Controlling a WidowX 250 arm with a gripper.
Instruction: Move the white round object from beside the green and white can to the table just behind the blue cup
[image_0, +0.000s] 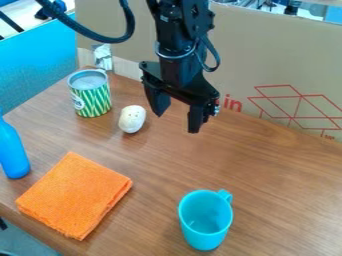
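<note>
The black gripper (178, 120) hangs over the back middle of the wooden table, its two fingers spread apart with nothing between them. Just left of it lies a white speckled egg-shaped object (132, 119). Behind and left of that stands a can with green and white stripes (91, 96). A folded orange cloth (75, 195) lies flat at the front left. Toward the front, right of the cloth, a turquoise cup (205, 223) stands upright with its handle pointing to the back right.
A blue bottle (11, 152) stands at the left edge. Cardboard (267, 65) with red print walls the table's back, and a blue panel (39, 57) rises at the back left. A black cable loops beside the arm. The wooden table (267, 175) extends to the right.
</note>
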